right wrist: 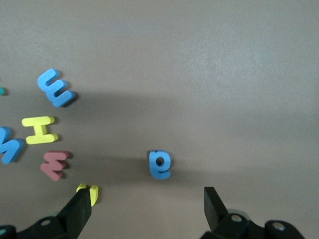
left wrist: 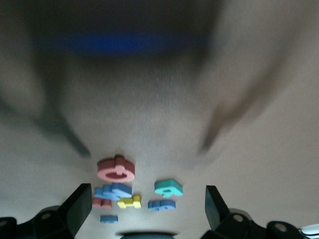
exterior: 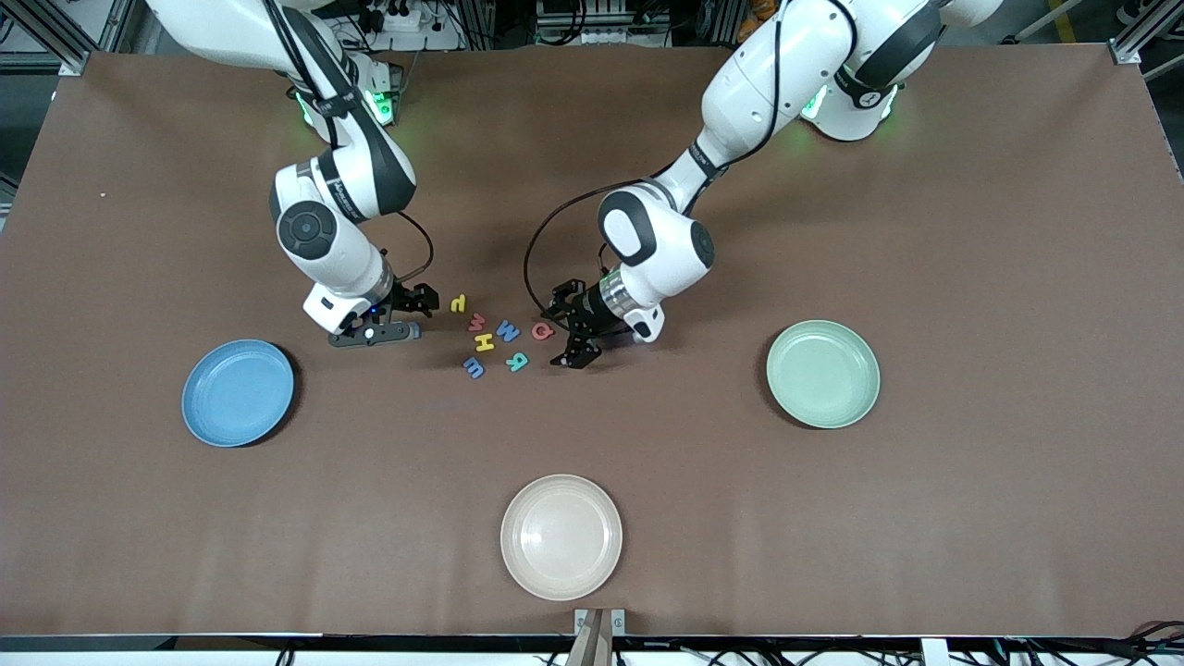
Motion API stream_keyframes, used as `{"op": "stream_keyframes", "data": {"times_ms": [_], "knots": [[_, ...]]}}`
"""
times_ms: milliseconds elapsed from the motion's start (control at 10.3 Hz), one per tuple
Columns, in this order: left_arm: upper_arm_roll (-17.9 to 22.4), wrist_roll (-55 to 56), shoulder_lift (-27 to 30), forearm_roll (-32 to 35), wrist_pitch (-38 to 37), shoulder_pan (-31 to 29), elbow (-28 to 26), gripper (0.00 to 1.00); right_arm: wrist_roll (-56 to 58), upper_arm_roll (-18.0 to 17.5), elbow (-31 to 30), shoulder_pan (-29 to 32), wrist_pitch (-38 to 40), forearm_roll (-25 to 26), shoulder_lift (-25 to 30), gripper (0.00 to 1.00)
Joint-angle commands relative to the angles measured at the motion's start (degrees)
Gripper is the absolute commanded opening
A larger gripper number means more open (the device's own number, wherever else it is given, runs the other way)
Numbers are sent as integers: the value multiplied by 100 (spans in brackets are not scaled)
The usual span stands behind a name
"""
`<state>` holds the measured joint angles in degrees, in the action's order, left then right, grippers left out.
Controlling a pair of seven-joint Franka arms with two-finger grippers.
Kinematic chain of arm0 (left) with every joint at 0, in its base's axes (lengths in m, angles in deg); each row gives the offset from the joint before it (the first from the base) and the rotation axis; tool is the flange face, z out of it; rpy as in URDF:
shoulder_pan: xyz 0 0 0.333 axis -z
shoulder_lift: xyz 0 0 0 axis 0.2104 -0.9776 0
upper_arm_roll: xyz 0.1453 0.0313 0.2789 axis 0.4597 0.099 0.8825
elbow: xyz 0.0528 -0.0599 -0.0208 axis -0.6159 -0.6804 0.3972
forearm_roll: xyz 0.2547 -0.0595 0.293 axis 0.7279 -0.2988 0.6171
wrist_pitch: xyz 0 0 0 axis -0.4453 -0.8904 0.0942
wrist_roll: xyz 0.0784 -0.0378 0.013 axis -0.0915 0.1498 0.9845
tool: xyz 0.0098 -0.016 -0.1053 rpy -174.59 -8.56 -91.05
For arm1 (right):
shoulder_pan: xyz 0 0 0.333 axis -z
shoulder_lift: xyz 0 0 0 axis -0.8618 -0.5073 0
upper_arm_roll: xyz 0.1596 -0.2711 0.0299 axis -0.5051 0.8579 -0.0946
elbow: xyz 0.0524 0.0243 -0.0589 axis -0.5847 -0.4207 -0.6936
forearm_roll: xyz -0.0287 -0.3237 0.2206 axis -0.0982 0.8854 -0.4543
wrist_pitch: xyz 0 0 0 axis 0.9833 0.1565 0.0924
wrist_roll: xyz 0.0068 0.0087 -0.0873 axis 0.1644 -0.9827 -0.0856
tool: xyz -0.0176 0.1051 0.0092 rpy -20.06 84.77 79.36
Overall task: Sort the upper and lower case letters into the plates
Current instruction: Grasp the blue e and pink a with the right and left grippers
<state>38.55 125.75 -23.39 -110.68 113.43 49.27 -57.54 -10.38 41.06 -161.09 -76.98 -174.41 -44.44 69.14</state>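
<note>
Several small foam letters lie clustered at mid-table: a yellow one [exterior: 459, 302], a red w [exterior: 477, 322], a blue M [exterior: 508, 330], a pink Q [exterior: 542, 330], a yellow H [exterior: 484, 342], a teal R [exterior: 517, 362] and a blue one [exterior: 474, 368]. My right gripper [exterior: 407, 314] is open and low over a blue e [right wrist: 160, 164], at the cluster's side toward the right arm's end. My left gripper [exterior: 566, 326] is open beside the pink Q [left wrist: 115, 170]. The sky blue plate [exterior: 238, 392] and the mint green plate [exterior: 822, 374] both hold nothing.
A cream-white plate [exterior: 561, 536] sits near the table's front edge, nearer the front camera than the letters. The brown table [exterior: 971, 231] stretches wide round the cluster and between the plates.
</note>
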Motion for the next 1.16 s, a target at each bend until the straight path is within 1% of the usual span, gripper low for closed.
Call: {"op": "stream_keyframes", "data": {"times_ms": [0, 194, 290, 484, 678, 871, 1065], "knots": [[-18, 87, -137, 85, 306, 58, 76, 100, -33, 3, -63, 24, -355, 190, -152, 100], [-52, 96, -155, 102, 367, 128, 85, 100, -51, 11, -63, 32, -549, 190, -319, 100], [-175, 96, -155, 111, 411, 120, 93, 100, -51, 11, -81, 33, -619, 190, -407, 100], [-228, 96, -155, 93, 420, 120, 94, 100, -60, 29, -343, 67, -1135, 190, -469, 100], [-229, 96, -225, 102, 412, 129, 120, 100, -60, 29, -415, 85, -1270, 190, -522, 100], [-229, 87, -331, 111, 412, 164, 277, 100, -60, 38, -450, 85, -1323, 190, -549, 100], [-237, 87, -331, 233, 394, 173, 339, 100, -60, 38, -573, 85, -1717, 190, -671, 100]]}}
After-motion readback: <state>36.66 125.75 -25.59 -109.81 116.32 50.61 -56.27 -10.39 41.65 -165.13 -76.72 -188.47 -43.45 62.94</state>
